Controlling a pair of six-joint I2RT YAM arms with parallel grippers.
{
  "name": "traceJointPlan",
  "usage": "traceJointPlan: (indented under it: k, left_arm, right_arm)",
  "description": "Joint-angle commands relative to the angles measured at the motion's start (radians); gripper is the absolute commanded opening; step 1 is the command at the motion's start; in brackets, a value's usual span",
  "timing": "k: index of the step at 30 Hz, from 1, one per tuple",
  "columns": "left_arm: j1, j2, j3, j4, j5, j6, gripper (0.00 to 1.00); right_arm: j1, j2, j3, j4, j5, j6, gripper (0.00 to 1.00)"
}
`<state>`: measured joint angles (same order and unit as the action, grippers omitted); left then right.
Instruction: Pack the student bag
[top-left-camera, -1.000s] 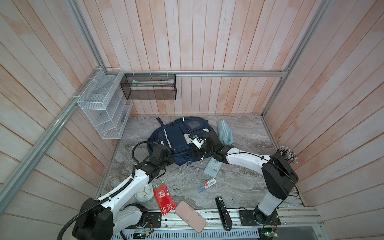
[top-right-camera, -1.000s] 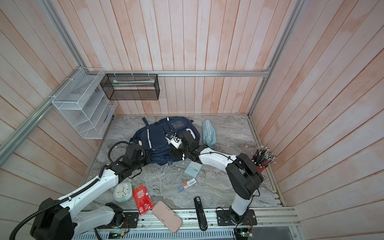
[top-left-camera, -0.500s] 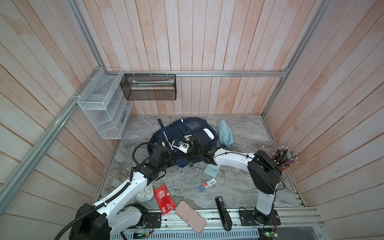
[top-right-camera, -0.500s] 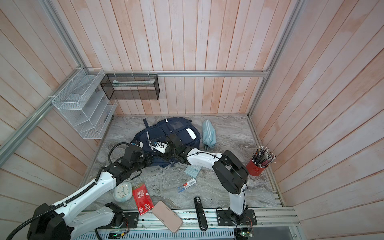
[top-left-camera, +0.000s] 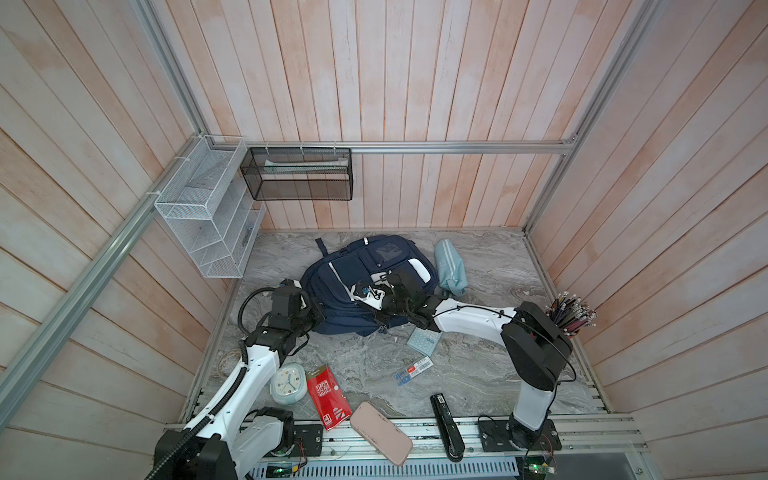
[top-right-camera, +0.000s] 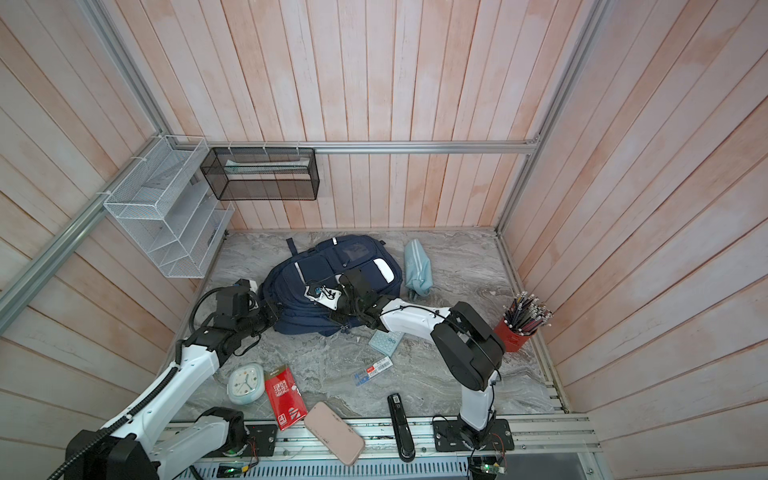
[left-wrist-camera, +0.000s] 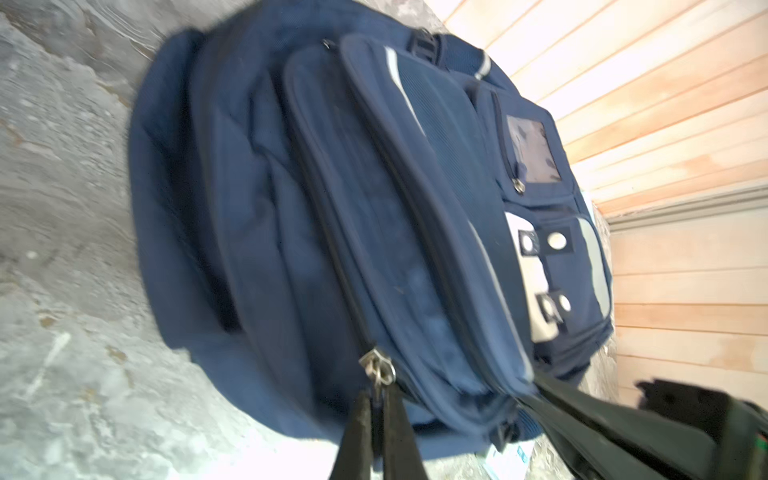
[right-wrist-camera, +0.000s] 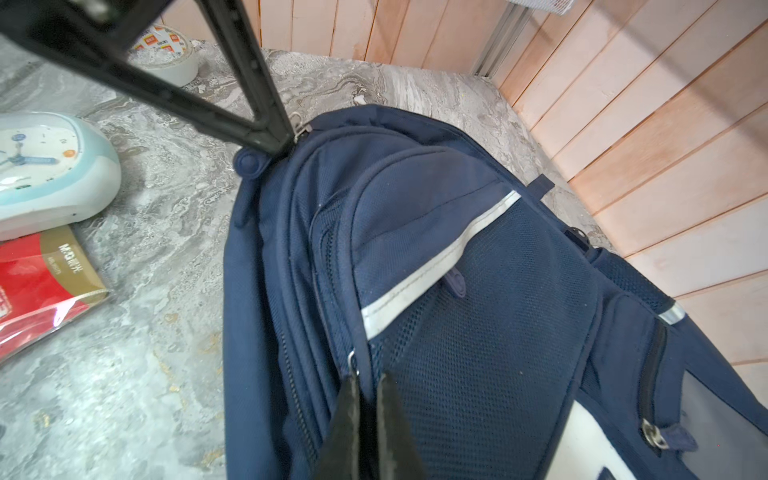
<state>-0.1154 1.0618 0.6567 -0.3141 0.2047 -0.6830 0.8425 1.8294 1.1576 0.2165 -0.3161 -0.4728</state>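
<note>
Lying at the far middle of the table (top-left-camera: 478, 374), the student bag (top-left-camera: 345, 270) is gripped from both sides. The left gripper (left-wrist-camera: 376, 399) pinches a zipper pull (left-wrist-camera: 377, 368) at its left edge, and the right gripper (right-wrist-camera: 365, 386) is pressed together on its front-pocket seam.

Your bag (top-left-camera: 345, 270) lies far back on the counter (top-left-camera: 478, 365), pouch (top-left-camera: 449, 266) just right of it. The clock (top-left-camera: 286, 382) sits front-left, pencils (top-left-camera: 573, 309) far right.
</note>
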Motion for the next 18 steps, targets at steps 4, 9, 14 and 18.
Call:
traceJointPlan:
  k: [4, 9, 14, 18]
  left_arm:
    - [0.108, 0.039, 0.136, 0.056, 0.102, 0.039, 0.00]
    - [0.036, -0.058, 0.119, -0.021, 0.057, 0.043, 0.00]
    - [-0.051, -0.181, 0.060, -0.075, 0.089, -0.053, 0.00]
    - [-0.196, -0.170, 0.007, 0.007, 0.041, -0.108, 0.00]
  right_arm:
    - [-0.128, -0.058, -0.087, -0.014, -0.002, 0.033, 0.00]
    - [-0.198, -0.027, -0.080, 0.070, 0.093, 0.105, 0.00]
    - [-0.208, 0.013, -0.022, 0.093, 0.147, 0.152, 0.00]
    - [-0.205, -0.008, 0.015, 0.055, 0.108, 0.249, 0.46]
